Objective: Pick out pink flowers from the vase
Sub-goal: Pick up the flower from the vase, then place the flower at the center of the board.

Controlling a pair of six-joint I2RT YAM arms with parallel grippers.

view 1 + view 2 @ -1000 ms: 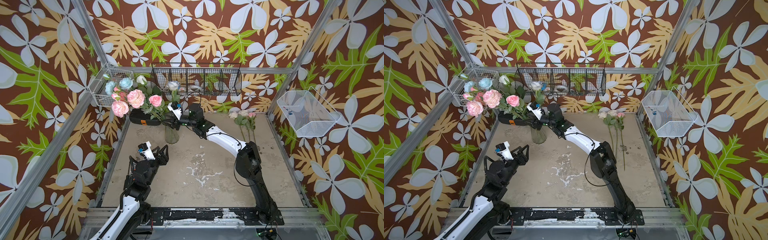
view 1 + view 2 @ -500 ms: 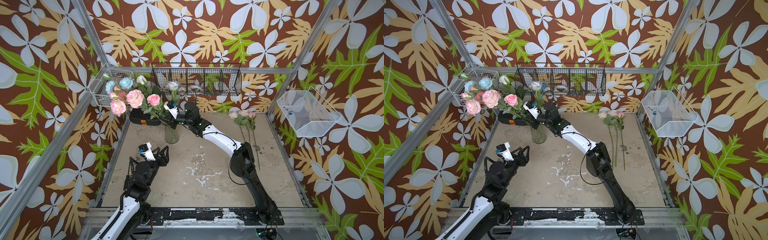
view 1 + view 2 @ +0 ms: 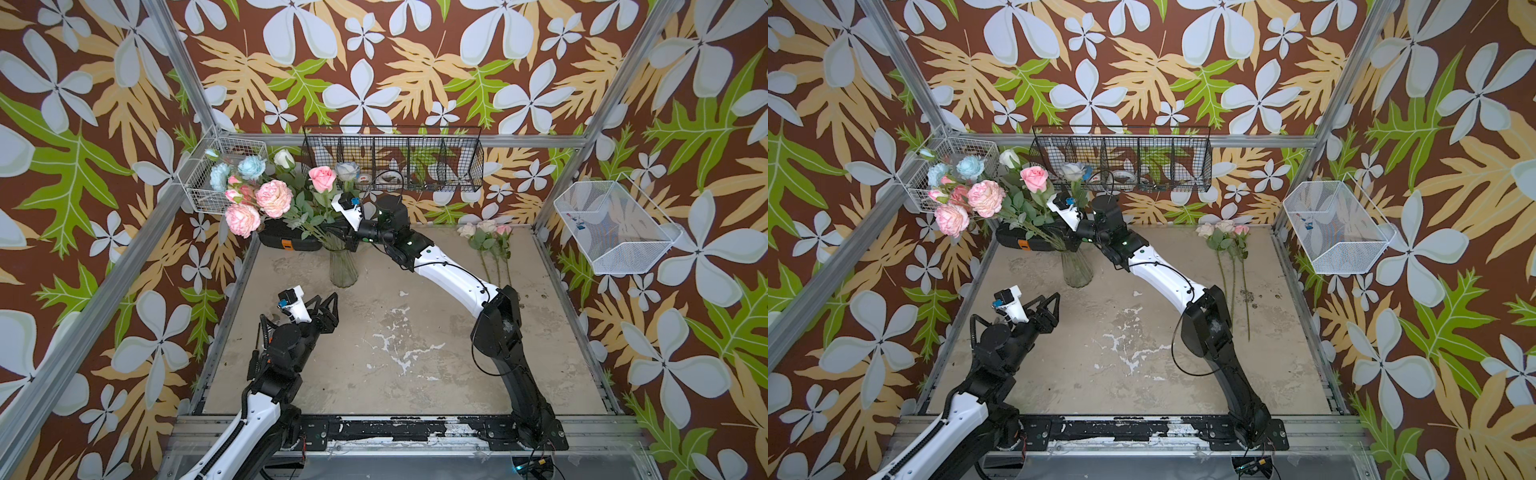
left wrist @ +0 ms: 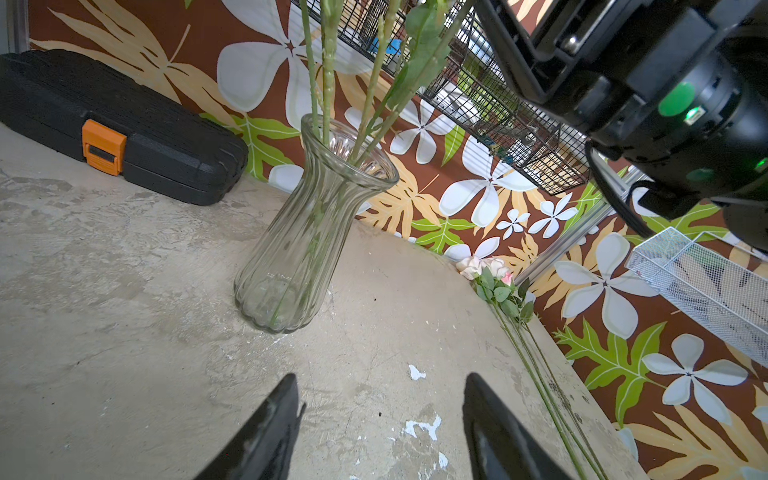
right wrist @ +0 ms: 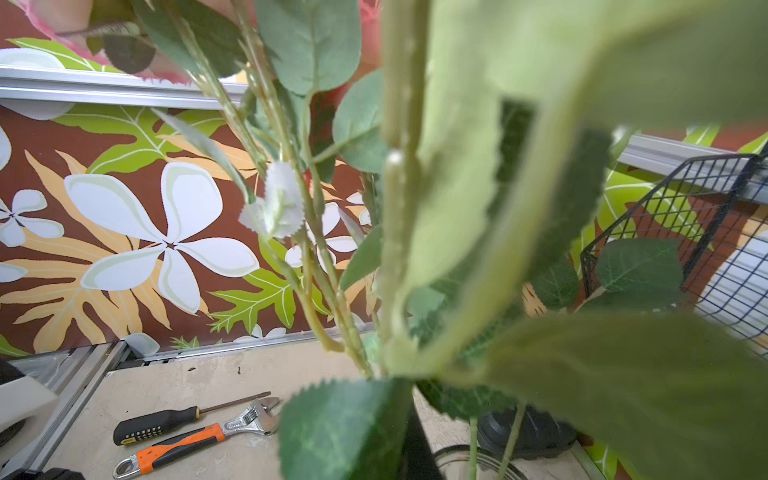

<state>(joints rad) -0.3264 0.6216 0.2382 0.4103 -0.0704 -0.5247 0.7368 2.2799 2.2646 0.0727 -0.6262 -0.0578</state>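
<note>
though vase [image 3: 343, 266] upright, pink flowers [image 3: 274, 198] aslant

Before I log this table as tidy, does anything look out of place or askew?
Yes. The flowers lean far to one side of the vase, toward the black case. A screwdriver and a wrench lie loose on the table, whose surface shows white flaked patches.

You're looking at a worn, paint-flecked beige tabletop [image 3: 415, 365]. The glass vase [image 3: 343, 270] stands upright on it. A black case [image 3: 286, 242] lies just behind the vase, and three long-stemmed roses [image 3: 492, 249] lie well to its right.
</note>
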